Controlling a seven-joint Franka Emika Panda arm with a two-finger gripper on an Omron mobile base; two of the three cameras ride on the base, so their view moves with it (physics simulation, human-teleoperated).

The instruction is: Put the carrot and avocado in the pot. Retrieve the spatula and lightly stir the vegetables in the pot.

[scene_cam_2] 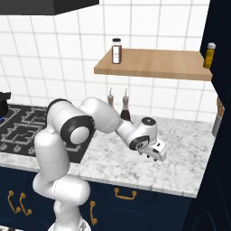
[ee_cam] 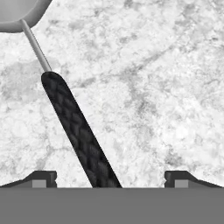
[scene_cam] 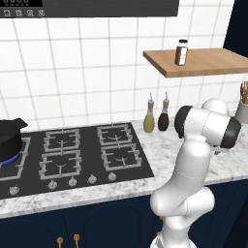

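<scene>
The open pincer (ee_cam: 110,177) straddles the spatula (ee_cam: 76,127) handle (lying on the marble tabletop (ee_cam: 166,87)). Retrieval step: close next, I judge.

The white Franka arm with dark joints rises from its base, bends at a high elbow and reaches forward and down to the right, its wrist tilted low over the marble tabletop (scene_cam_2: 189,149). The two-finger claw (ee_cam: 110,177) points straight down at the surface, its dark fingertips (ee_cam: 41,177) spread wide apart, gripping nothing.
</scene>
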